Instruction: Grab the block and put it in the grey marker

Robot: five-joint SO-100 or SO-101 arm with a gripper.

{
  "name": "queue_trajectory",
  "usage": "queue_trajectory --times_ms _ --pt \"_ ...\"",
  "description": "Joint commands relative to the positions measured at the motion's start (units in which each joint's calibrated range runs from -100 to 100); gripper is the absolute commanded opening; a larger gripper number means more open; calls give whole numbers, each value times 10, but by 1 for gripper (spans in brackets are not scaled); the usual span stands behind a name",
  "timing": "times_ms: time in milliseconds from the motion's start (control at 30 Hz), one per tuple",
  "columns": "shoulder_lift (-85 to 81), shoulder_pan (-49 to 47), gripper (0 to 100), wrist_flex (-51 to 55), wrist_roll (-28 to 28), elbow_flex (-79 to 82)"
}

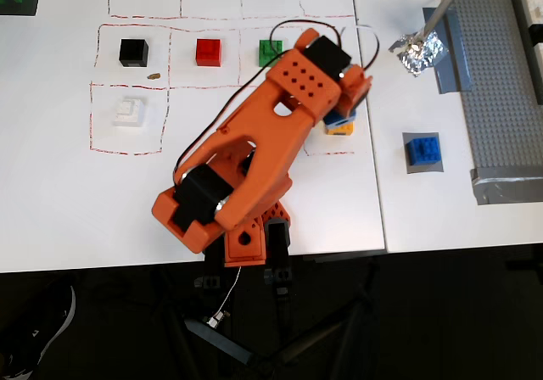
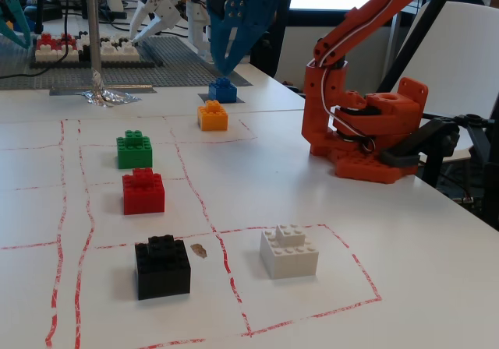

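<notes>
The blue block point(image 1: 422, 150) sits on the grey marker point(image 1: 408, 167), right of the paper sheet in the overhead view. In the fixed view the blue block point(image 2: 222, 89) rests on the marker point(image 2: 209, 98) behind the orange-yellow block point(image 2: 212, 115). My gripper point(image 2: 223, 65) has blue fingers, hangs above these two blocks, and holds nothing; its jaws taper to a single tip. In the overhead view the gripper point(image 1: 338, 119) is mostly hidden under the orange wrist, just over the orange-yellow block point(image 1: 341, 129).
Green point(image 1: 271, 52), red point(image 1: 209, 52), black point(image 1: 133, 53) and white point(image 1: 130, 110) blocks stand in red-lined squares. Crumpled foil point(image 1: 417, 51) around a pole, a grey baseplate point(image 1: 501, 75) and a tape strip point(image 1: 506, 185) lie right. The arm base point(image 2: 366, 131) stands near the table edge.
</notes>
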Motion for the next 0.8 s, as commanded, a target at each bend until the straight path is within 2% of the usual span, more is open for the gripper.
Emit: queue_trajectory --times_ms 0,267,433,633,767 --pt "-53 -119 0 -46 -80 3" --pt "-163 -314 0 -239 -219 139" --pt "-235 -421 0 -268 -285 198" --pt "-292 -470 0 -311 -359 280" --pt "-315 -483 0 -343 -369 357"
